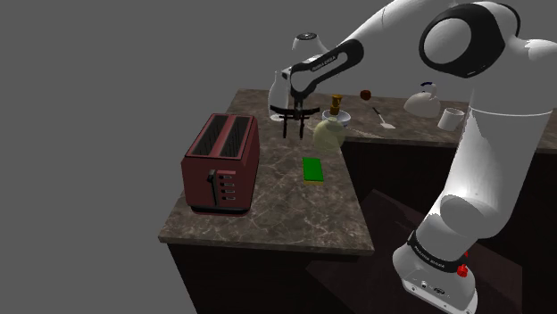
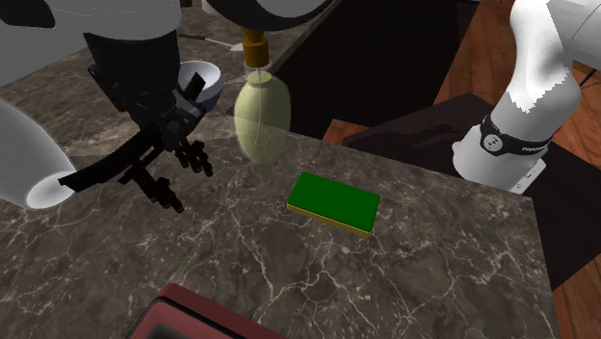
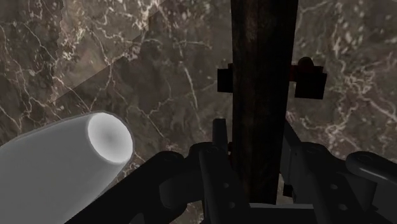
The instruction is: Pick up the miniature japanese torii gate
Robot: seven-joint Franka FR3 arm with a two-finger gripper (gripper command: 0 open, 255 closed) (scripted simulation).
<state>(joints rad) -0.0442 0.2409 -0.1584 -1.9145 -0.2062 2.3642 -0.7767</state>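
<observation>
Shoulder view: the white arm reaches from the stand to the black gripper [image 1: 287,111], which is closed on the dark torii gate [image 1: 286,123] above the far part of the marble counter [image 1: 268,214]; the gate's posts hang below the fingers, and whether they touch the stone cannot be told. A dark red toaster [image 1: 221,162] stands nearer the view's left, a green block [image 1: 312,169] lies flat to the gate's right, and a pale bulbous bottle [image 1: 328,134] with a brass neck stands just beyond the block. A white kettle [image 1: 424,98] and a white mug [image 1: 451,119] sit close together at the right. Second exterior view: the gripper [image 2: 166,135] clamps the gate [image 2: 106,171], whose long top beam slants toward the view's left with the posts pointing down toward the counter [image 2: 433,250]; the bottle [image 2: 262,116] and a white bowl [image 2: 202,82] lie behind it, the green block [image 2: 333,202] to its right. Wrist view: the gripper [image 3: 254,130] has both fingers [image 3: 216,159] pressed against a dark brown beam of the gate [image 3: 264,63], with veined counter [image 3: 127,51] beyond
</observation>
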